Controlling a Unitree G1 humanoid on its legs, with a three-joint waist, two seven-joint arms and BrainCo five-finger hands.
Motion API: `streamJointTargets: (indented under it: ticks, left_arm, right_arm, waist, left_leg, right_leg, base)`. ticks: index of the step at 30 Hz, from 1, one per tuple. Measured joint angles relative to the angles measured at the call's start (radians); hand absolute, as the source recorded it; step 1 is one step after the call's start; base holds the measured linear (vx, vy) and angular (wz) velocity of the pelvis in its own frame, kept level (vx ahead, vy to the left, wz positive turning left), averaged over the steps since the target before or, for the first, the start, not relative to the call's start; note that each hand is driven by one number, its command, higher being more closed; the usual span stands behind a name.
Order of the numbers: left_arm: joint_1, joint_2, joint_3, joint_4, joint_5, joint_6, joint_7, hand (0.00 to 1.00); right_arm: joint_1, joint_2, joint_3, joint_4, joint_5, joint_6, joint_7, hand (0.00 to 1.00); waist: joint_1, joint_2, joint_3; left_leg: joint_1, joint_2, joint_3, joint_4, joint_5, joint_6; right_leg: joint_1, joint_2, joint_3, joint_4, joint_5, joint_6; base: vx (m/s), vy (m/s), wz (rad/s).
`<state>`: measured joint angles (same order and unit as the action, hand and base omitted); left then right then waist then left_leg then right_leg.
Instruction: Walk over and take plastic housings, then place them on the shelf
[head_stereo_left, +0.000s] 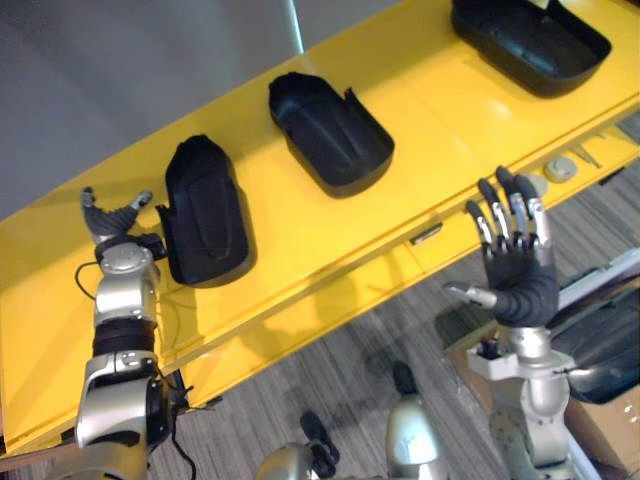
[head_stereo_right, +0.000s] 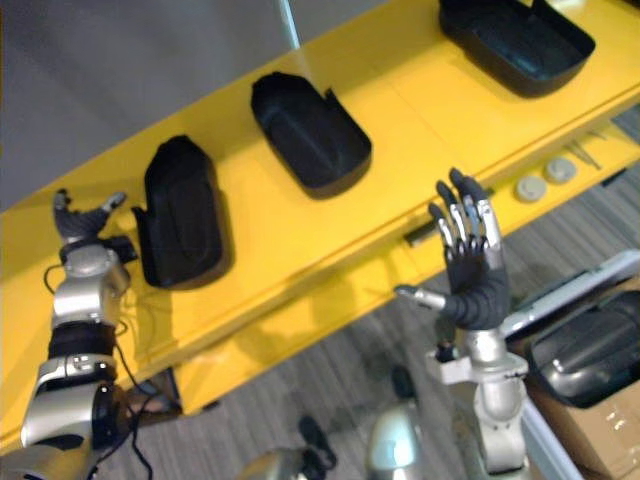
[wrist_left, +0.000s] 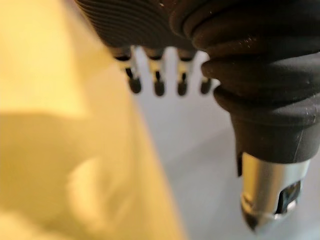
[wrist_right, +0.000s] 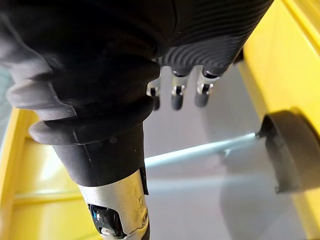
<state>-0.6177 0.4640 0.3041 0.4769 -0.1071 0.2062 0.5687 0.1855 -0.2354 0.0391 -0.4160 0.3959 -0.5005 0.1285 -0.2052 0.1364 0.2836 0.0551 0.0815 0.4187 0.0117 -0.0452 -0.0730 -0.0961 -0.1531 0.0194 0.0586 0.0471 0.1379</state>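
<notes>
Three black plastic housings lie on the yellow shelf (head_stereo_left: 300, 240): a left housing (head_stereo_left: 205, 210), a middle housing (head_stereo_left: 330, 130) and a far right housing (head_stereo_left: 530, 40), the middle and far right ones with the hollow side up. My left hand (head_stereo_left: 115, 225) is moving quickly over the shelf just left of the left housing, fingers spread and relaxed, holding nothing. My right hand (head_stereo_left: 515, 260) is raised in front of the shelf's front edge, fingers straight, open and empty. In the right wrist view a housing (wrist_right: 292, 150) shows past the straight fingers (wrist_right: 175, 95).
Two small round discs (head_stereo_left: 560, 168) lie near the shelf's front right edge. A small dark object lies on the lower board, below the shelf's front edge. A cardboard box (head_stereo_left: 610, 425) with a dark moulded part (head_stereo_left: 600, 350) on it stands on the grey floor at the lower right.
</notes>
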Motion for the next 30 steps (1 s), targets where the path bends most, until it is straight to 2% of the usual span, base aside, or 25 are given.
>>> streamJointTargets:
  ticks: [3,4,5,7,8,9,10,12,13,15,16,17,18,24,30]
  left_arm:
    - [0.092,0.000,0.005,-0.116,0.010,-0.052,0.026,0.00]
    - [0.163,-0.001,0.011,-0.222,0.011,-0.096,0.040,0.00]
    - [0.193,-0.004,0.019,-0.270,0.019,-0.115,0.041,0.00]
    - [0.311,-0.059,0.080,-0.451,0.081,-0.191,0.043,0.00]
    - [0.342,-0.076,0.090,-0.494,0.089,-0.213,0.043,0.00]
    - [0.418,-0.118,0.108,-0.583,0.097,-0.257,0.035,0.00]
    - [0.459,-0.142,0.112,-0.624,0.112,-0.273,0.031,0.00]
    - [0.619,-0.236,0.108,-0.759,0.124,-0.322,-0.031,0.00]
    - [0.657,-0.258,0.106,-0.781,0.124,-0.341,-0.048,0.00]
    - [0.772,-0.330,0.104,-0.838,0.124,-0.420,-0.110,0.00]
    - [0.790,-0.341,0.104,-0.842,0.118,-0.452,-0.121,0.00]
    - [0.817,-0.364,0.104,-0.861,0.104,-0.508,-0.146,0.00]
    - [0.898,-0.455,0.066,-0.946,0.026,-0.702,-0.307,0.00]
    - [0.898,-0.455,0.062,-0.946,0.023,-0.703,-0.308,0.00]
    - [0.890,-0.456,-0.025,-0.946,-0.050,-0.700,-0.329,0.00]
  right_arm:
    - [0.012,0.010,0.005,0.011,-0.010,-0.002,-0.001,0.00]
    - [0.018,0.021,0.004,0.015,-0.027,-0.002,-0.010,0.00]
    - [0.017,0.026,0.004,0.018,-0.035,-0.002,-0.020,0.00]
    - [0.018,0.035,0.002,0.040,-0.067,-0.002,-0.048,0.00]
    - [0.018,0.036,0.000,0.044,-0.076,-0.002,-0.058,0.00]
    - [0.017,0.039,-0.001,0.044,-0.099,-0.002,-0.080,0.00]
    - [0.015,0.042,-0.002,0.044,-0.106,-0.002,-0.089,0.00]
    - [-0.010,0.066,-0.016,0.045,-0.146,0.000,-0.122,0.00]
    - [-0.018,0.072,-0.019,0.045,-0.158,0.003,-0.131,0.00]
    - [-0.047,0.076,-0.024,0.065,-0.183,0.006,-0.151,0.00]
    - [-0.054,0.077,-0.029,0.074,-0.184,0.006,-0.153,0.00]
    - [-0.061,0.079,-0.041,0.084,-0.186,0.006,-0.159,0.00]
    - [-0.122,0.137,-0.078,0.129,-0.183,0.006,-0.239,0.00]
    - [-0.122,0.137,-0.078,0.147,-0.183,0.006,-0.239,0.00]
    - [-0.120,0.155,-0.086,0.225,-0.175,0.045,-0.233,0.00]
  waist:
    - [0.004,0.000,-0.048]
    - [0.008,-0.001,-0.075]
    - [0.015,-0.002,-0.081]
    - [0.041,-0.006,-0.113]
    - [0.051,-0.007,-0.117]
    - [0.072,-0.008,-0.132]
    - [0.083,-0.008,-0.141]
    - [0.110,-0.020,-0.157]
    - [0.116,-0.024,-0.158]
    - [0.148,-0.041,-0.167]
    - [0.153,-0.045,-0.168]
    - [0.167,-0.054,-0.174]
    - [0.190,-0.159,-0.190]
    - [0.190,-0.166,-0.190]
    - [0.190,-0.182,-0.156]
  left_leg:
    - [0.018,0.001,-0.026,-0.013,0.002,-0.002]
    - [0.024,0.001,-0.050,-0.021,0.004,-0.004]
    - [0.029,0.001,-0.054,-0.024,0.005,-0.005]
    - [0.038,0.001,-0.089,-0.027,0.005,-0.006]
    - [0.043,0.001,-0.099,-0.030,0.006,-0.007]
    - [0.050,0.001,-0.111,-0.039,0.008,-0.010]
    - [0.050,0.000,-0.118,-0.040,0.010,-0.010]
    - [0.050,0.000,-0.159,-0.040,0.013,-0.013]
    - [0.050,0.000,-0.165,-0.040,0.014,-0.014]
    - [0.047,-0.001,-0.192,-0.043,0.019,-0.016]
    - [0.048,-0.002,-0.197,-0.045,0.022,-0.016]
    - [0.049,-0.005,-0.207,-0.056,0.030,-0.015]
    - [0.050,-0.013,-0.225,-0.092,0.057,-0.016]
    - [0.050,-0.013,-0.227,-0.091,0.058,-0.016]
    - [0.048,-0.018,-0.251,-0.091,0.066,-0.013]
  right_leg:
    - [0.045,0.000,-0.029,-0.034,0.002,-0.002]
    - [0.070,-0.001,-0.055,-0.053,0.003,-0.001]
    - [0.080,-0.001,-0.062,-0.059,0.003,-0.001]
    - [0.126,-0.002,-0.103,-0.089,0.003,-0.001]
    - [0.137,-0.002,-0.112,-0.094,0.003,-0.001]
    - [0.157,-0.002,-0.131,-0.107,0.003,-0.001]
    - [0.162,-0.002,-0.138,-0.111,0.003,-0.001]
    - [0.195,-0.002,-0.180,-0.130,0.003,-0.001]
    - [0.203,-0.002,-0.190,-0.135,0.003,-0.001]
    - [0.216,-0.001,-0.215,-0.138,0.003,-0.002]
    - [0.222,-0.002,-0.223,-0.138,0.002,-0.002]
    - [0.223,-0.003,-0.237,-0.138,0.002,-0.003]
    - [0.216,-0.004,-0.260,-0.121,-0.007,-0.016]
    - [0.216,-0.004,-0.260,-0.120,-0.007,-0.016]
    - [0.217,-0.009,-0.269,-0.102,-0.010,-0.018]
  base:
    - [0.07,-0.008,0.27]
    - [0.05,-0.013,0.37]
    - [0.05,-0.016,0.39]
    - [0.04,-0.021,0.39]
    - [0.03,-0.020,0.43]
    - [0.01,-0.016,0.29]
    - [0.02,-0.027,0.40]
    - [0.00,-0.032,0.44]
    - [-0.04,-0.034,0.37]
    - [-0.04,-0.031,0.30]
    - [-0.04,-0.020,0.30]
    - [-0.02,-0.009,0.20]
    - [-0.03,-0.005,0.12]
    - [0.00,0.000,0.01]
    - [-0.03,0.001,0.06]
